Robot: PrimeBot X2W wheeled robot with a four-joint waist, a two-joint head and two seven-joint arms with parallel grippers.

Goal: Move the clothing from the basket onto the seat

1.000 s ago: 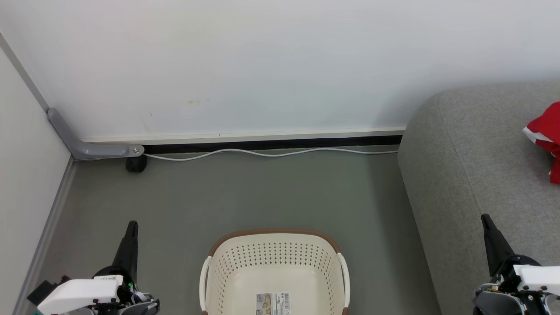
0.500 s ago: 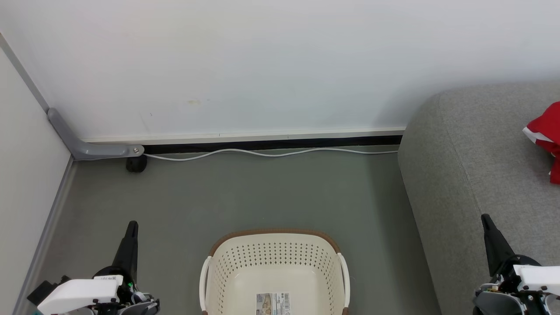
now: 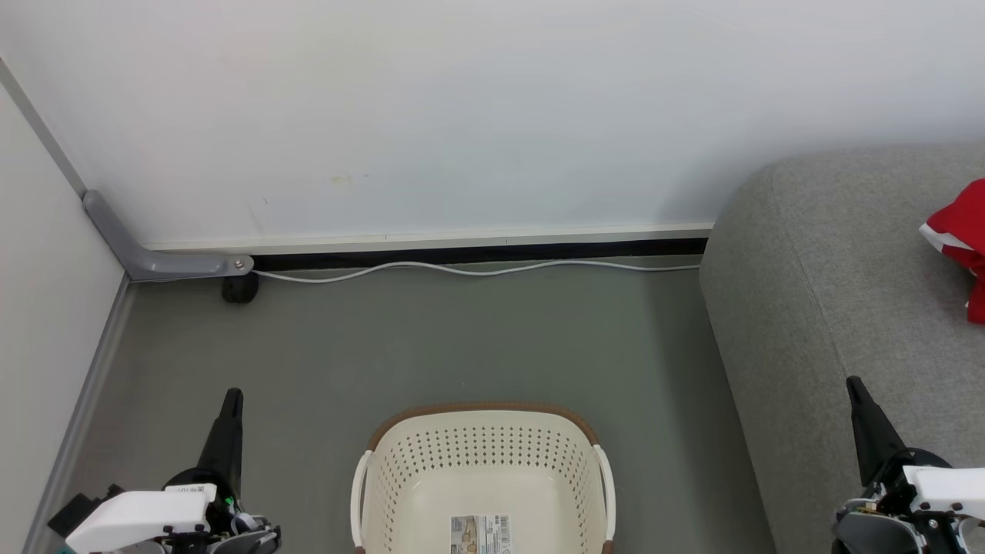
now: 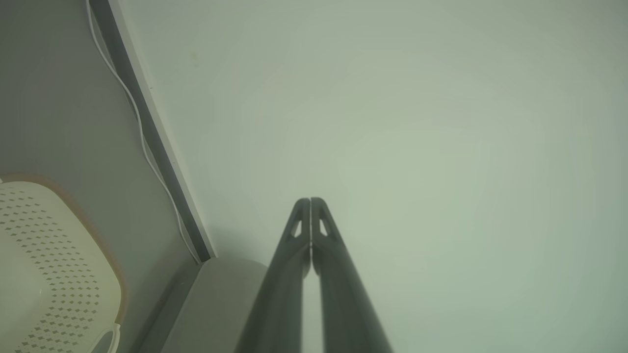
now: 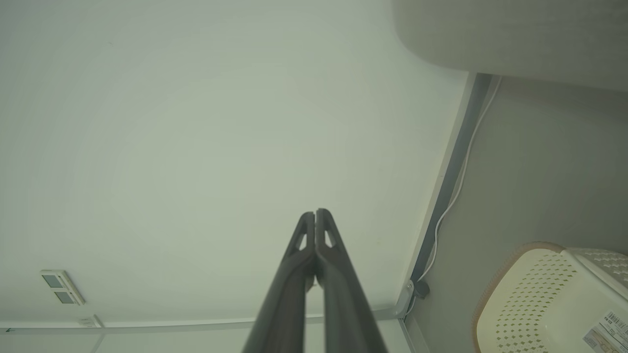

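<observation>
The cream perforated basket (image 3: 483, 477) with a brown rim sits on the floor at the bottom centre, holding nothing but the label on its bottom. The basket (image 4: 54, 274) also shows in the left wrist view, and the basket (image 5: 549, 304) in the right wrist view. Red clothing (image 3: 960, 240) with white trim lies on the grey seat (image 3: 831, 292) at the right edge. My left gripper (image 3: 231, 396) is shut and points toward the wall, left of the basket; in its wrist view the left gripper (image 4: 310, 200) has its fingers pressed together. My right gripper (image 3: 853, 382) is shut over the seat's front, and the right gripper (image 5: 315, 212) holds nothing.
A white wall runs across the back with a white cable (image 3: 477, 268) along its foot. A grey bracket with a black caster (image 3: 240, 287) stands in the left corner. Grey floor (image 3: 462, 338) lies between the basket and the wall.
</observation>
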